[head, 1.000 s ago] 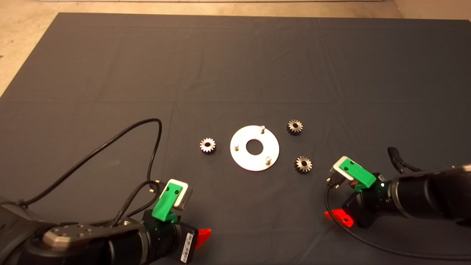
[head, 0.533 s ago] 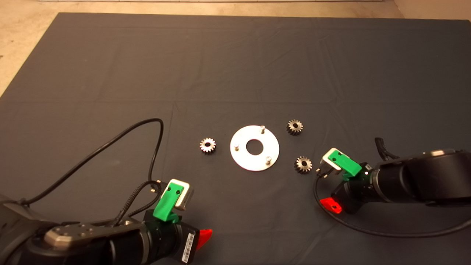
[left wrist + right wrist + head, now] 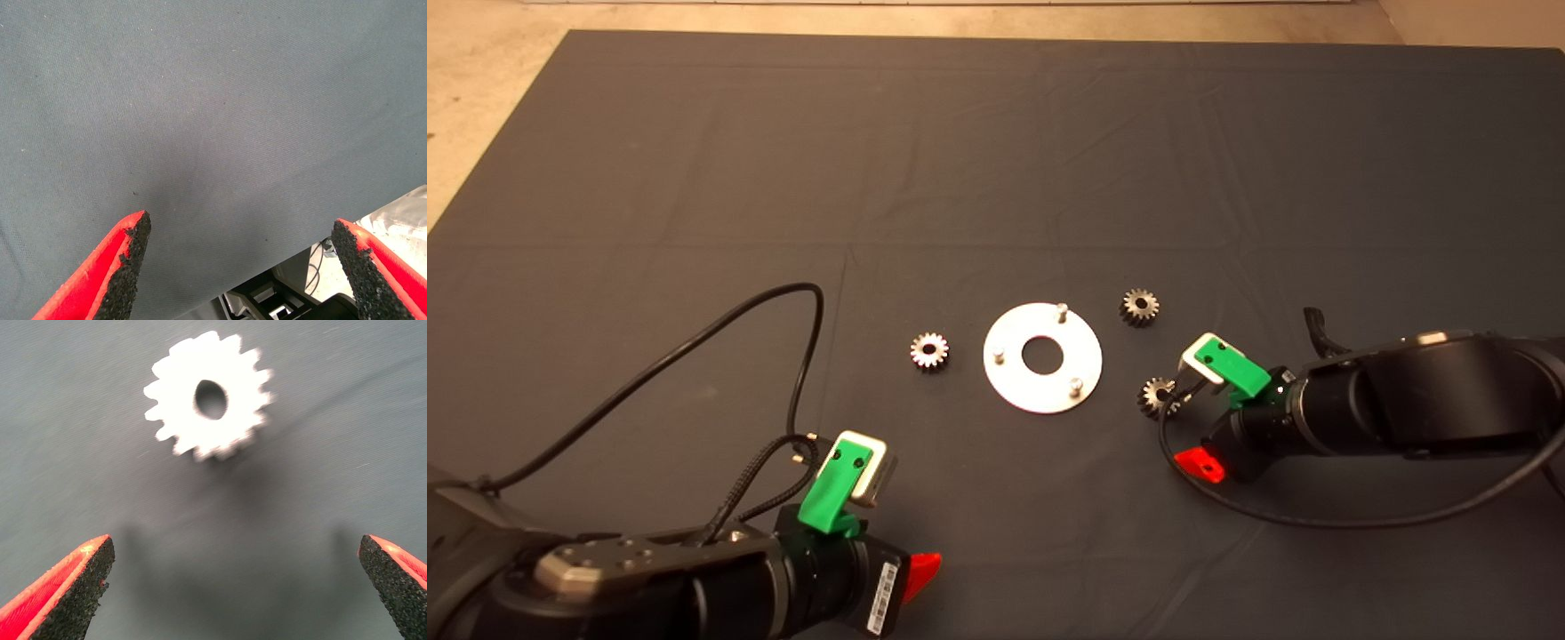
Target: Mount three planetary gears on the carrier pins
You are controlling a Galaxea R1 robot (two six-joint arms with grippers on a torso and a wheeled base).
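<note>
Reaching in over the dark mat, the right gripper has its two red fingers spread wide, nothing between them. One of the planetary gears lies flat on the mat just ahead of the fingertips, teeth and round bore facing up, not touched by either pad. In the head view this same gear sits right beside the gripper's green mount, partly covered by the camera cable. Beyond that gear, farther from the right gripper, lies the flat silver disc with a centre hole, and the three carrier pins stand upright on it, all bare. A second gear rests on the mat near the disc, to the side of the right gripper's reach. The third gear lies on the disc's far side, nearer the left gripper. That gripper waits low over bare mat, well short of the gear, its fingers held partly open and empty.
</note>
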